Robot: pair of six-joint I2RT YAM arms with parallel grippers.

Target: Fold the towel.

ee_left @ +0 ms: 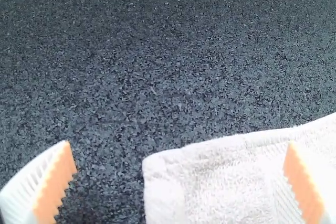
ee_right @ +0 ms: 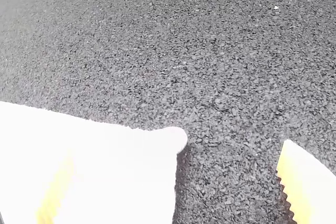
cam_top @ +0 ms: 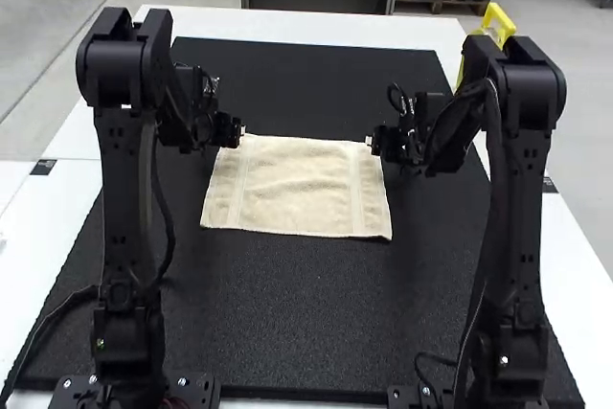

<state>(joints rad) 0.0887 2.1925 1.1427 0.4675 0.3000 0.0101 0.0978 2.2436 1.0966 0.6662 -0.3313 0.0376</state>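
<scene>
A cream towel (cam_top: 297, 187) lies spread on the black mat, with slight wrinkles in its middle. At its far left corner is my left gripper (cam_top: 239, 129), and at its far right corner my right gripper (cam_top: 372, 143). In the left wrist view a corner of the towel (ee_left: 220, 182) lies between the parted fingers of the left gripper (ee_left: 181, 177). The right wrist view has the other corner of the towel (ee_right: 126, 166) between the spread fingers of the right gripper (ee_right: 176, 177).
The black mat (cam_top: 287, 308) covers most of the white table (cam_top: 575, 284) and extends on every side of the towel. Both arms rise from the near edge, left and right of the towel.
</scene>
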